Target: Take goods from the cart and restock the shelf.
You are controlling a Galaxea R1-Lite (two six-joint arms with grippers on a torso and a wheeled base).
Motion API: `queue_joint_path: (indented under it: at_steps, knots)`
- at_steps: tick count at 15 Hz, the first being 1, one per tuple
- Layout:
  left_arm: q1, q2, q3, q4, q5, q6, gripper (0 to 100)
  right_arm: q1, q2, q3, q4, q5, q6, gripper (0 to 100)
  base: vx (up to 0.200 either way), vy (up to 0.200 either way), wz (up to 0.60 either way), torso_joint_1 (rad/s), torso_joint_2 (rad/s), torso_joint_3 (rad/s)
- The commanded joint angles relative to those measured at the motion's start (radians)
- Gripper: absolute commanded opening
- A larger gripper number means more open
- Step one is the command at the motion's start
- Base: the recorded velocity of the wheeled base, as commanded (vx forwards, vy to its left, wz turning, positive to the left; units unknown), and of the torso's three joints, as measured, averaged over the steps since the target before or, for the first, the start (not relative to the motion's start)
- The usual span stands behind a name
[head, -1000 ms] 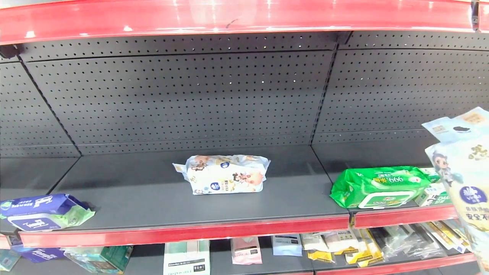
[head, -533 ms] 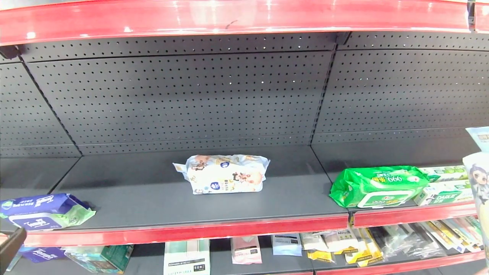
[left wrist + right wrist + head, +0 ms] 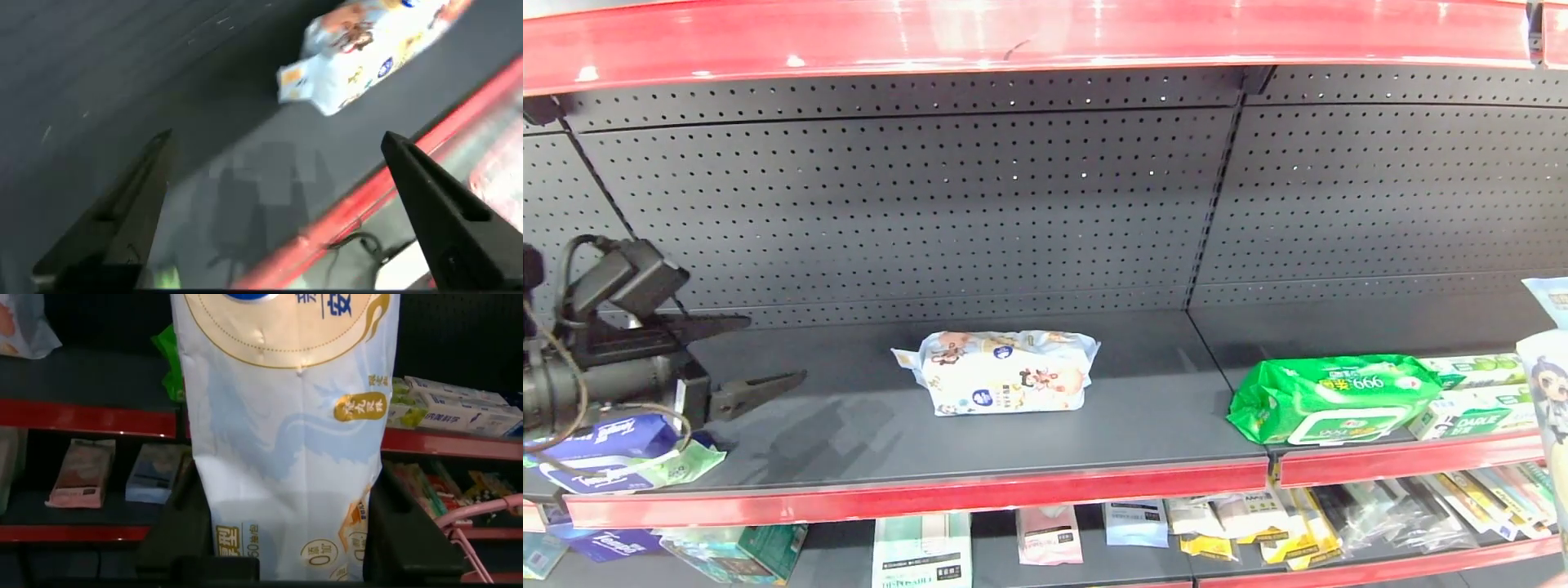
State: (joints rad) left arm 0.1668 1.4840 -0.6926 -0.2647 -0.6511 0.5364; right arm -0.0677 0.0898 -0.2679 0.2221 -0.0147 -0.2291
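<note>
Pale-blue cartoon-printed pack [image 3: 1545, 408], clamped in the right gripper [image 3: 286, 518], is right of the white wipes pack [image 3: 1001, 371]. The left gripper [image 3: 772, 349], fingers spread, hangs left of it

**A:** what kind of place is this?

**B:** a shop aisle for sure. Dark metal shelf [image 3: 849, 425] with a red front strip, perforated back panel [image 3: 915, 212] above it. A printed white pack [image 3: 1005, 371] and a green pack [image 3: 1331, 396] lie on it, and there are more packaged goods [image 3: 1258, 523] on the tier below.
</note>
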Motion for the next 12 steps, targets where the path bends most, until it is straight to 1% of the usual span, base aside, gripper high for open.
queue_joint_path:
  at_steps: [1, 2, 3, 4, 6, 7, 9, 10, 11, 12]
  knots:
    - [-0.043, 0.306, -0.157, -0.01, -0.131, 0.148, 100, 0.0, 0.002, 0.004, 0.0, -0.01, -0.001, 0, 0.0, 0.0, 0.0, 0.0, 0.0, 0.0]
    - [-0.056, 0.361, -0.191, -0.011, -0.14, 0.191, 100, 0.0, 0.002, 0.006, 0.002, -0.021, -0.002, 0, 0.0, 0.0, 0.0, 0.0, 0.0, 0.0]
    - [-0.07, 0.403, -0.222, -0.01, -0.151, 0.218, 100, 0.0, 0.002, 0.006, 0.002, -0.022, -0.002, 0, 0.0, 0.0, 0.0, 0.0, 0.0, 0.0]
    - [-0.089, 0.437, -0.251, -0.011, -0.171, 0.221, 100, 0.0, 0.002, 0.006, 0.003, -0.024, -0.006, 0, 0.0, 0.0, 0.0, 0.0, 0.0, 0.0]
    - [-0.121, 0.469, -0.285, -0.011, -0.182, 0.223, 100, 0.0, 0.002, 0.007, 0.005, -0.024, -0.018, 0, 0.0, 0.0, 0.0, 0.0, 0.0, 0.0]
    - [-0.15, 0.499, -0.315, -0.011, -0.203, 0.223, 100, 0.0, 0.002, 0.007, 0.006, -0.024, -0.029, 0, 0.0, 0.0, 0.0, 0.0, 0.0, 0.0]
    - [-0.176, 0.529, -0.347, -0.011, -0.211, 0.221, 100, 0.0, 0.002, 0.007, 0.008, -0.033, -0.03, 0, 0.0, 0.0, 0.0, 0.0, 0.0, 0.0]
    - [-0.201, 0.558, -0.38, -0.011, -0.214, 0.221, 100, 0.0, 0.002, 0.01, 0.008, -0.042, -0.03, 0, 0.0, 0.0, 0.0, 0.0, 0.0, 0.0]
    - [-0.207, 0.57, -0.39, -0.011, -0.216, 0.221, 100, 0.0, 0.002, 0.015, 0.005, -0.042, -0.03, 0, 0.0, 0.0, 0.0, 0.0, 0.0, 0.0]
    - [-0.22, 0.598, -0.436, -0.011, -0.225, 0.221, 100, 0.0, 0.002, 0.016, 0.002, -0.042, -0.03, 0, 0.0, 0.0, 0.0, 0.0, 0.0, 0.0]
